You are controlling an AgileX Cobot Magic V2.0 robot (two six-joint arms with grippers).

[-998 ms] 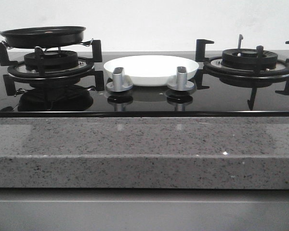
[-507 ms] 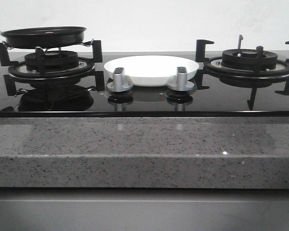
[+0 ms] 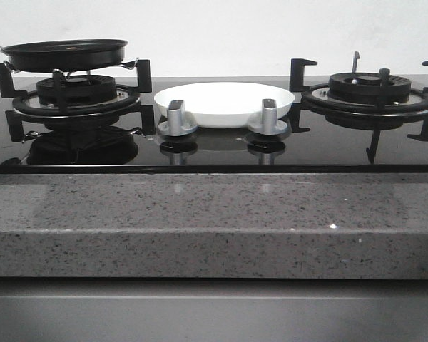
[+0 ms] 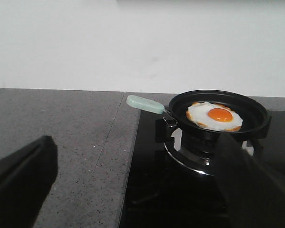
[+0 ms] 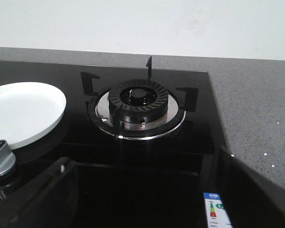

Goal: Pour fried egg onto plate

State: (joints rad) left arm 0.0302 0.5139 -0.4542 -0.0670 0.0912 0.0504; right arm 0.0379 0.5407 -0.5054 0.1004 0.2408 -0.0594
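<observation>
The fried egg [image 4: 213, 116], white with an orange yolk and browned edges, lies in a black frying pan [image 4: 256, 111] on the left burner. The pan has a pale green handle [image 4: 145, 104]. In the front view the pan [image 3: 64, 53] hides the egg behind its rim. The white plate [image 3: 225, 100] stands empty on the glass hob between the burners and also shows in the right wrist view [image 5: 23, 111]. My left gripper [image 4: 137, 190] is open and empty, well short of the handle. My right gripper [image 5: 142, 199] is open and empty over the hob's front. Neither gripper shows in the front view.
Two silver knobs [image 3: 177, 117] [image 3: 268, 116] stand just in front of the plate. The right burner [image 3: 369, 89] with upright black grate prongs is bare. A grey granite counter [image 3: 214, 221] runs along the front and left [image 4: 61, 137]. A sticker [image 5: 216, 209] lies on the glass.
</observation>
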